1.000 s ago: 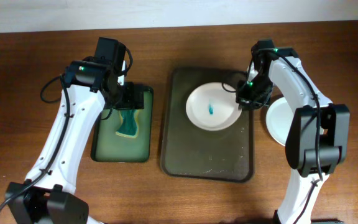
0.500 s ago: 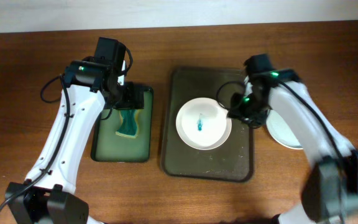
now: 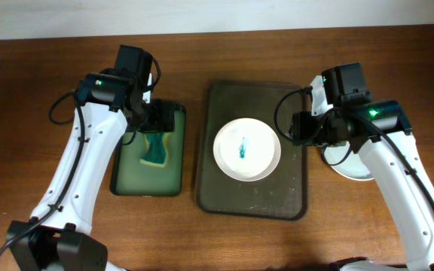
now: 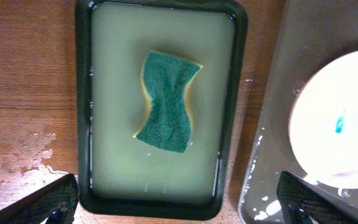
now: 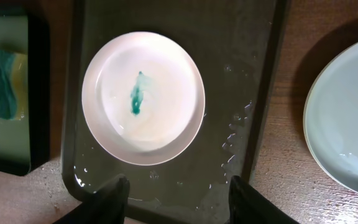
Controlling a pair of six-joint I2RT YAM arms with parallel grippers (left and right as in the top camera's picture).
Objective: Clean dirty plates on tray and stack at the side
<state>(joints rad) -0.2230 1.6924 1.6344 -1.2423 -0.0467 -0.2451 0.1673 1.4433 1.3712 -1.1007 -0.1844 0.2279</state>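
One white plate (image 3: 247, 148) with a teal smear lies flat in the middle of the dark tray (image 3: 251, 203); the same plate (image 5: 143, 96) sits just left of centre in the right wrist view. My right gripper (image 3: 308, 128) hovers at the tray's right edge. It is open, with nothing between its fingertips (image 5: 182, 202), clear of the plate. A second white plate (image 3: 350, 164) lies on the table right of the tray, partly under my right arm. My left gripper (image 4: 176, 205) stands wide open above the green tray (image 4: 84, 124) and holds nothing.
A green-and-yellow sponge (image 4: 168, 102) lies in the green tray (image 3: 123, 177), left of the dark tray. Water drops dot the dark tray's bare floor (image 5: 241, 68). The wood by the green tray is wet (image 4: 27, 149).
The right gripper drew the plate from the tray's upper right to its middle. It then opened, let go and lifted away. The left arm has not moved.
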